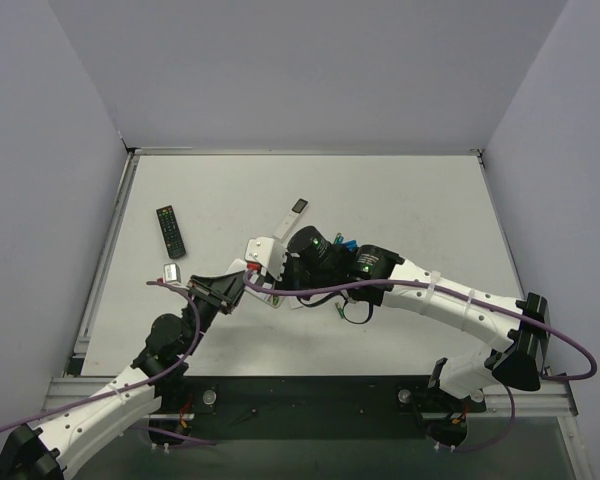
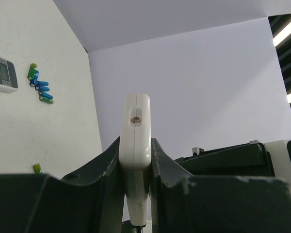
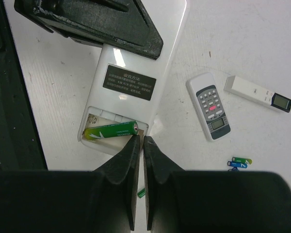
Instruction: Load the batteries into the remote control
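My left gripper (image 2: 136,145) is shut on the remote control (image 2: 136,124), which shows edge-on between its fingers. In the right wrist view the remote control (image 3: 136,63) lies white back up with its battery bay uncovered. One green battery (image 3: 111,131) lies aslant in the bay. My right gripper (image 3: 141,140) is shut with nothing between its fingers, its tips at that battery's right end. Several loose blue and green batteries (image 2: 40,87) lie in a cluster on the table. Another green battery (image 3: 142,192) lies under my right fingers.
A white remote with a grey screen (image 3: 211,107) lies right of the held remote, and a long white one (image 3: 257,92) lies beyond it. A long black remote (image 1: 172,230) lies at the left. Walls enclose the table.
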{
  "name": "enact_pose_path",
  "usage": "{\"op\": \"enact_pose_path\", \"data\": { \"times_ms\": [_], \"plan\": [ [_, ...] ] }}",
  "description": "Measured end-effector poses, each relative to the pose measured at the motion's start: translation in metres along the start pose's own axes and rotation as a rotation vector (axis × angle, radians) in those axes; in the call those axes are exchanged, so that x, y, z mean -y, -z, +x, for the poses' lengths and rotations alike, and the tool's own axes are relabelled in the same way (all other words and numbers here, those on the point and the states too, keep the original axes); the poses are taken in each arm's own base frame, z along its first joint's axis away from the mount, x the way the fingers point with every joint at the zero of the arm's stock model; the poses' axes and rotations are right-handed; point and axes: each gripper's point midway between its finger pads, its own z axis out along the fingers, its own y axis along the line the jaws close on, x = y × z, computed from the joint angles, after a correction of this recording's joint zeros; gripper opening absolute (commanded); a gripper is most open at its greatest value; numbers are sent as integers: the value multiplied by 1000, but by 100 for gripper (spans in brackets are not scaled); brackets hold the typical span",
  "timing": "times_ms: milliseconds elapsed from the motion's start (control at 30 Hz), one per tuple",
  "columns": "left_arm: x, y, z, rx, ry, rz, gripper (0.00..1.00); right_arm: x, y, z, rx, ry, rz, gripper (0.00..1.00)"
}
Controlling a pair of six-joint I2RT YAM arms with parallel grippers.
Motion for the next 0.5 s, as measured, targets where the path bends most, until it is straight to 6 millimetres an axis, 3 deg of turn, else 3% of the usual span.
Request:
{"op": "enact_pose_path", "data": {
  "times_ms": [267,500],
  "plan": [
    [2,2,-4,17,32,1,0,0,1,-2,5,-46,22,25],
    [5,3,-4,16,58,7,0,9,4,-4,3,-141,99,29]
  ]
}}
